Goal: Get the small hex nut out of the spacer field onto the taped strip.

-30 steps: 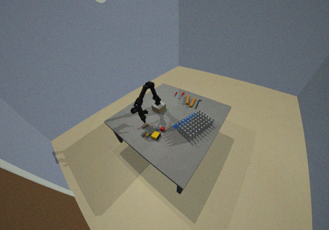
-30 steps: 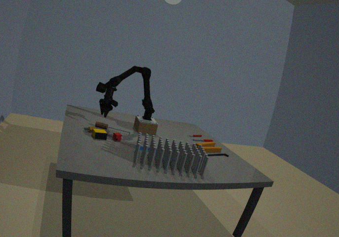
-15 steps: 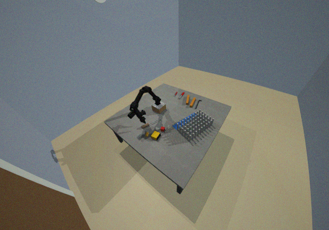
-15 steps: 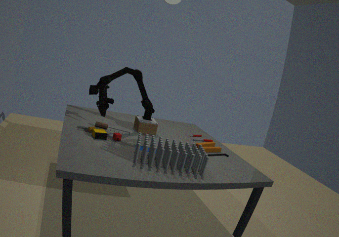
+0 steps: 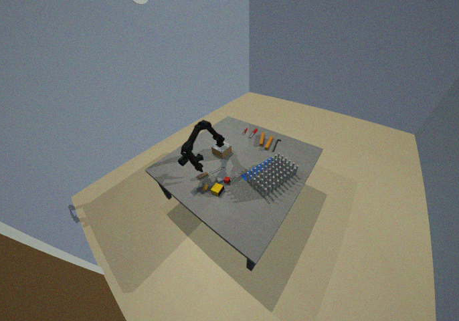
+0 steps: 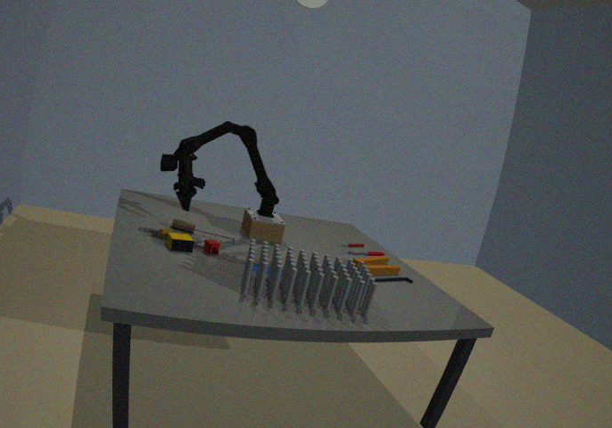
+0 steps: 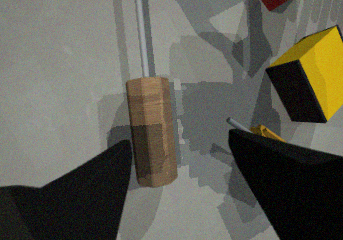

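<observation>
Black arm (image 6: 228, 127) above grey table (image 6: 296, 330)

Nothing legible can be read on anything shown.

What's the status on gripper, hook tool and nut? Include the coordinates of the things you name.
Gripper (image 5: 201, 169) (image 6: 186, 209) (image 7: 180, 141) open, above wooden-handled tool (image 5: 202, 175) (image 6: 183, 226) (image 7: 153, 132), not grasped. Nut not visible. Yellow block (image 5: 217, 189) (image 6: 179, 242) (image 7: 316, 75) near the tool, possible snag.
</observation>
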### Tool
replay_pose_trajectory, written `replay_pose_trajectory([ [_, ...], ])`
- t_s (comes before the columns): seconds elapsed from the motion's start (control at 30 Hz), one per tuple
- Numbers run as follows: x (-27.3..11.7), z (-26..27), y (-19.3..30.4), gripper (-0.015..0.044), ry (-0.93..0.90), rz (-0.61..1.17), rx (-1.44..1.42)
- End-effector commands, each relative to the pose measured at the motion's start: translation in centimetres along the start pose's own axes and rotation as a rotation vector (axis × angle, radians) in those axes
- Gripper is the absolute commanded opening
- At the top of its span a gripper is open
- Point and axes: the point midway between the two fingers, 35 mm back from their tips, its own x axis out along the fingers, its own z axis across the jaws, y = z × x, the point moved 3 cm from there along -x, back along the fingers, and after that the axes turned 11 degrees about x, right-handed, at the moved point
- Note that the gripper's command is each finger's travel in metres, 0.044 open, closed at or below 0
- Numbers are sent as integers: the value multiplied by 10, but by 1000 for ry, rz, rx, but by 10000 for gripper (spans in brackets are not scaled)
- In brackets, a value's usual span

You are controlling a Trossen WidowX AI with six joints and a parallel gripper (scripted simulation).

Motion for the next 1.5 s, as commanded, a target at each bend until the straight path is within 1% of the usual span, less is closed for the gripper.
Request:
replay_pose_trajectory([
  [0.0,7,2,2,280,-5,-2,-1],
  [1.3,63,16,20,280,-5,-3,-1],
  [1.37,63,16,20,228,-5,-3,-1],
  [1.47,63,16,20,208,-5,-3,-1],
])
